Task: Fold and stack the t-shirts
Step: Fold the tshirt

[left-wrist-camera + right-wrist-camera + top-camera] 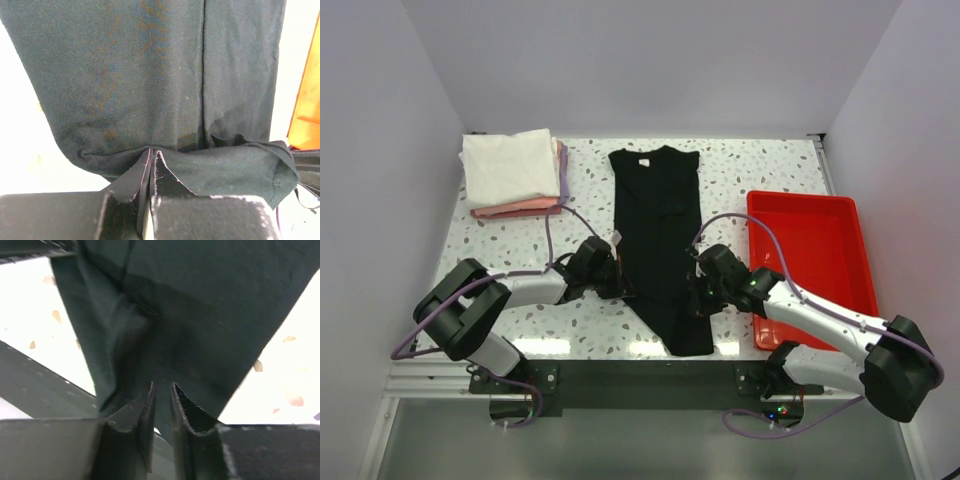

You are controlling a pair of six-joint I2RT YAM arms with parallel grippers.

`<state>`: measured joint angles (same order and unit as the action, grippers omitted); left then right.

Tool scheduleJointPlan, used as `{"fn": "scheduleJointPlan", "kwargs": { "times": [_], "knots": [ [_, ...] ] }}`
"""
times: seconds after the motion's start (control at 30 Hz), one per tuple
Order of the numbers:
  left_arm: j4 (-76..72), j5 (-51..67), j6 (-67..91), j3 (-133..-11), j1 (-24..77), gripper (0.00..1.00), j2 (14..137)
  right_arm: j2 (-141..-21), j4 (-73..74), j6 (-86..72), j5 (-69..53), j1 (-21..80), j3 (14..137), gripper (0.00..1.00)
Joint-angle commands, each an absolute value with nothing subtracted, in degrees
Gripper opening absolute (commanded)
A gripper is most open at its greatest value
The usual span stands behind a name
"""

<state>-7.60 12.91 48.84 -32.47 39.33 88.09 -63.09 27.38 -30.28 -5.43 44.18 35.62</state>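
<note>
Shows the black shirt (658,220) laid flat mid-surface (760,165), already folded into a narrow strip, long axis running far to near: collar at the far end, hem tapering toward the arm bases. Pinches its left edge with the left gripper (617,281), jaws shut tight on a raised ridge of cloth. Meets the opposite edge with the right gripper (699,292), jaws parted by a narrow slit with cloth lying at the tips, seemingly not clamped. Places both grippers in the strip's near half, one on each side, the right somewhat nearer to the arm bases, so the cloth lies inward from each pair of jaws. Suggests a crosswise fold next: near end carried toward the collar, along the long axis. Finds the folded stack (512,172), white on top of pink and lavender, at the far left corner, well apart from the strip and on the left arm's side, with the red tray (810,198) to the right.
</note>
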Motion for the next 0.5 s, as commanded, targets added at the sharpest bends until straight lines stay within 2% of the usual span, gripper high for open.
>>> {"fn": "scheduleJointPlan", "kwargs": {
  "times": [0.0,0.2,0.47],
  "knots": [
    [2.46,6.15,45.44,-29.97,38.67,0.00,89.03,-64.07,29.53,-28.22,-4.30,43.86,39.98,0.24],
    [2.29,6.59,45.09,-29.97,38.58,0.00,88.77,-67.58,30.67,-23.82,-6.50,43.95,47.10,0.34],
    [1.23,7.64,44.65,-29.79,38.58,0.00,89.03,-74.87,33.83,-16.54,-7.83,45.08,54.66,0.43]
  ]
}}
